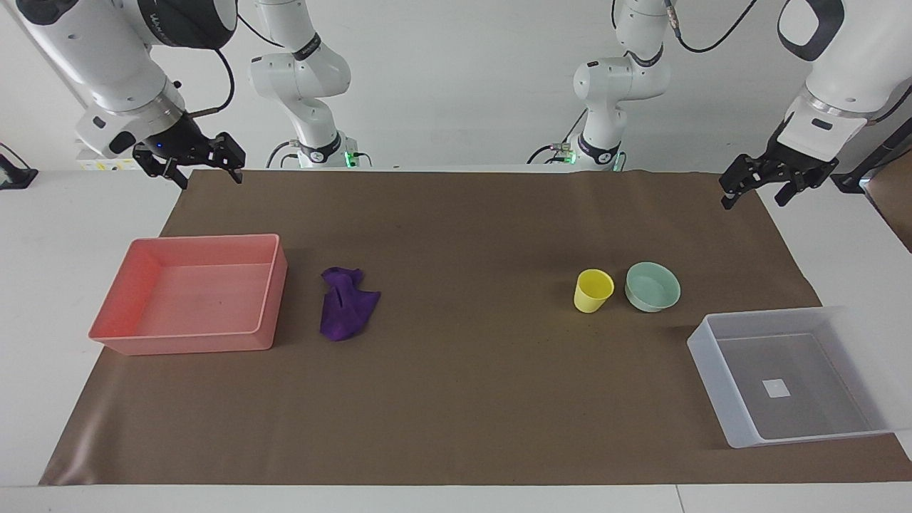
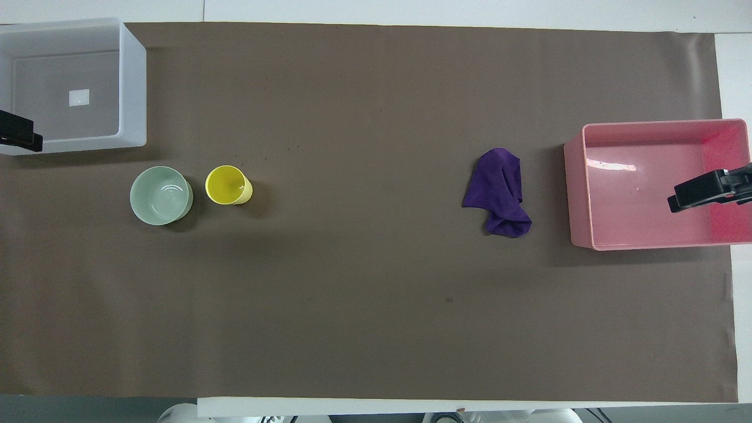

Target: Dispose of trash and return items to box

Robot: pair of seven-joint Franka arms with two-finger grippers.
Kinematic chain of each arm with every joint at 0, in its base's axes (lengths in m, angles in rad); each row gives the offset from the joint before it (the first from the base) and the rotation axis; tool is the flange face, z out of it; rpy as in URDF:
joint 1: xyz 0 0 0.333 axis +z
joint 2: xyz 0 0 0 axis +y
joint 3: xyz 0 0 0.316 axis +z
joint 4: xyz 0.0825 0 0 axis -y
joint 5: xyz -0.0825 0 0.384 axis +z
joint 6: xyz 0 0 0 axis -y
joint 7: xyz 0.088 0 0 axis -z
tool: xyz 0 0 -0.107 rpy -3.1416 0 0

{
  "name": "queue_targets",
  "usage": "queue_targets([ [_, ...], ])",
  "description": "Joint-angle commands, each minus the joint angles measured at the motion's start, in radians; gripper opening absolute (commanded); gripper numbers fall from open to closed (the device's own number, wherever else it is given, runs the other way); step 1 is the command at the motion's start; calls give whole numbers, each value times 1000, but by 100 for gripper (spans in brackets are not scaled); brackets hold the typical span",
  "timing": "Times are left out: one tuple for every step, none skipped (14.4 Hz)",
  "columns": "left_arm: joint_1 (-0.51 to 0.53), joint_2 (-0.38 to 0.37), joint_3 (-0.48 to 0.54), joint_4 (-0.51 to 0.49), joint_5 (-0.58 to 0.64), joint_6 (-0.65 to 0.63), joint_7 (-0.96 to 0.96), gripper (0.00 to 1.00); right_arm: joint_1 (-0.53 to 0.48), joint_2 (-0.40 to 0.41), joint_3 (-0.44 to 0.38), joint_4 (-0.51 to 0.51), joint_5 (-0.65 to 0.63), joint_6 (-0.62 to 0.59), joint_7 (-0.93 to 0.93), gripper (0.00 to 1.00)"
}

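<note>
Both grippers are held up in the air and nothing is carried. The right gripper hangs over the pink tray at the right arm's end of the desk, its fingers spread apart. The left gripper hangs over the mat's edge at the left arm's end, fingers likewise parted.

The yellow cup and the green bowl stand upright just beside each other, apart, toward the left arm's end. At about the same depth, toward the right arm's end, the purple cloth lies crumpled on the brown mat, just beside the pink tray, which is seen bare.

Farthest, the clear box sits at the left arm's end with only its white label inside.

No step is judged begun. The next move is expected to call for one gripper to be lowered onto the cloth, or onto the cup's rim, with the fingers closed afterwards.
</note>
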Motion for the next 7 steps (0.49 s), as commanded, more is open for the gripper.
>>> queue_targets([
  [8, 7, -3, 25, -21, -28, 24, 100, 16, -10, -1, -8, 17, -9, -25, 100],
  [5, 7, 0, 19, -22, -22, 22, 100, 15, -10, -1, -8, 17, -9, -23, 100],
  [5, 6, 0, 13, -22, -21, 19, 100, 16, -11, -1, -8, 17, -9, -25, 100],
  [3, -7, 0, -27, -23, -11, 13, 100, 16, -11, -1, -8, 17, -9, -23, 100],
  [2, -48, -3, -111, -23, 33, 8, 100, 18, -13, 0, -11, 17, -5, -20, 100],
  [0, -116, -2, -279, -23, 159, 2, 100, 18, -14, 0, -19, 17, 1, -19, 100],
  [-9, -181, 0, -429, -23, 300, -19, 100, 21, -14, 2, -19, 17, 7, -19, 100],
])
